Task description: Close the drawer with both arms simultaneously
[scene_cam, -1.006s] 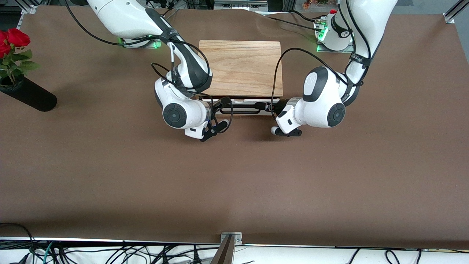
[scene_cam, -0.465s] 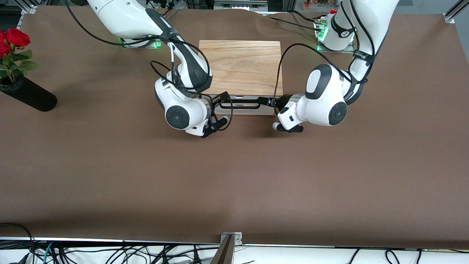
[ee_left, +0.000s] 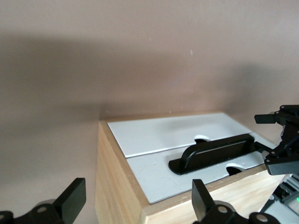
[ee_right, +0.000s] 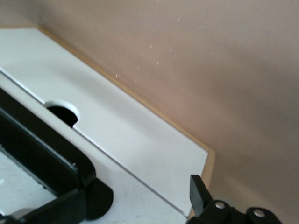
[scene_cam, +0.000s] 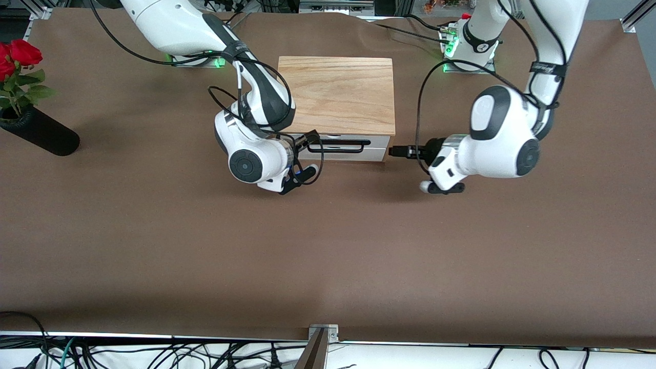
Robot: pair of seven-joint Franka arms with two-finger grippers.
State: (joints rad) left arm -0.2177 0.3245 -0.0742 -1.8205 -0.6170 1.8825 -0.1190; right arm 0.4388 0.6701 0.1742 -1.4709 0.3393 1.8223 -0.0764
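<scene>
The light-wood box (scene_cam: 336,95) stands in the middle of the table. The drawer (scene_cam: 353,154) with its white front is pushed in flush, and its black handle (scene_cam: 339,146) faces the front camera. My right gripper (scene_cam: 311,139) is open at the handle's end toward the right arm; its wrist view shows the white front (ee_right: 140,135), the handle (ee_right: 42,154) and one finger (ee_right: 198,190). My left gripper (scene_cam: 395,151) is open and empty beside the box's corner toward the left arm. In its wrist view that corner (ee_left: 121,186) lies between its fingers (ee_left: 74,198).
A black vase (scene_cam: 43,134) with red roses (scene_cam: 18,54) lies at the right arm's end of the table. The brown table surface (scene_cam: 328,246) stretches toward the front camera. Black cables loop from both wrists near the box.
The drawer has slid in flush with the box. My left gripper has pulled off the drawer front toward the left arm's end. My right gripper has stayed by the handle.
</scene>
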